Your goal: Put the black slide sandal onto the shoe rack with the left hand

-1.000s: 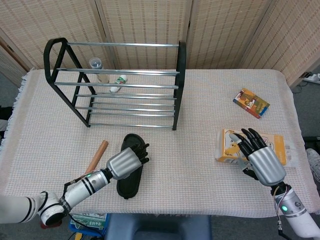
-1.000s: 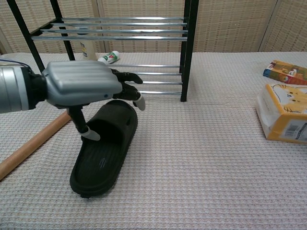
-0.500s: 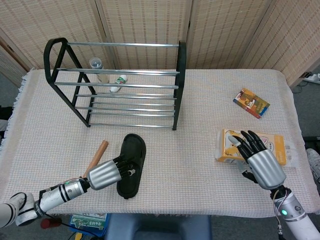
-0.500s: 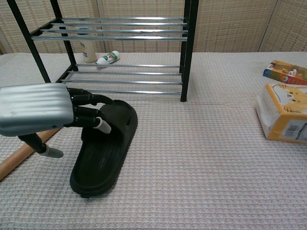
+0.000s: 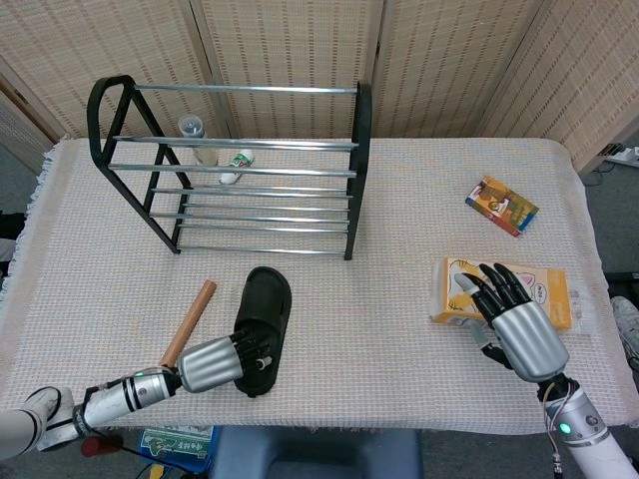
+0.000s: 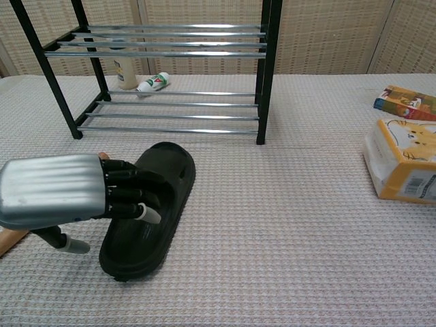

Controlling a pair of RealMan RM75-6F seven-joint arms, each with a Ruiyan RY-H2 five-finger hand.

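The black sandal (image 5: 262, 331) lies flat on the tabletop near the front edge, its long axis running from that edge toward the shoe rack (image 5: 240, 170) at the back left, and the left hand (image 5: 215, 362) sits at its left flank by the heel end, fingers (image 6: 129, 193) reaching over the footbed with nothing gripped yet, thumb hanging apart below. The right hand (image 5: 519, 324) is well away by the right edge, fingers spread over a yellow packet (image 5: 454, 289), so the left hand is clearly nearer.
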